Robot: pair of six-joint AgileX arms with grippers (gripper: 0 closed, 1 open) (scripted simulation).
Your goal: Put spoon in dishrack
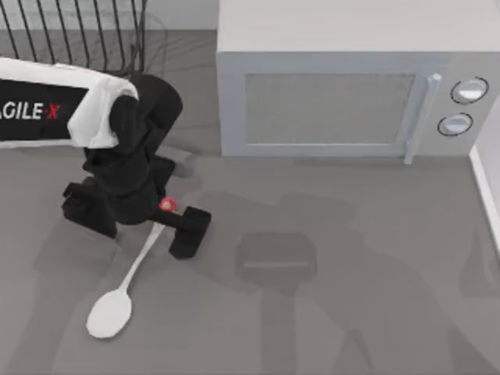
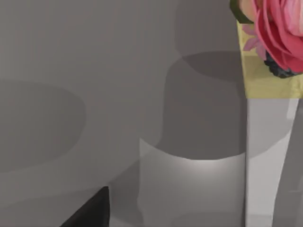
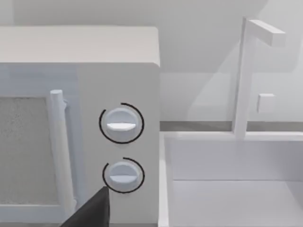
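the grey table [image 1: 351, 312] is seen from above, and the largest thing on it is the grey microwave [image 1: 344, 78], which is set along the far edge toward the right, its door handle and two round dials [image 3: 121, 124] turned to the front. beside it, at the right edge, a white sink [image 3: 227, 189] with a thin white faucet [image 3: 244, 75] is shown in the right wrist view. the dishrack [image 1: 74, 31] is placed in the far left corner, its black upright bars slanted and joined by rails. the left arm is stretched in from the left side, in front of the dishrack, and the left gripper [image 1: 168, 215] is lowered onto the near-left part of the table. the spoon [image 1: 125, 289] is laid flat on the table, well apart from the dishrack; its long axis is run diagonally, with the white oval bowl pointed toward the near left and the slim handle directed up toward the far right, where the red knob is found at the gripper. the dark fingers are seen on either side of the knob, but whether the handle is pinched cannot be told. in the left wrist view a pink flower [image 2: 279, 33] on a yellow block is shown.
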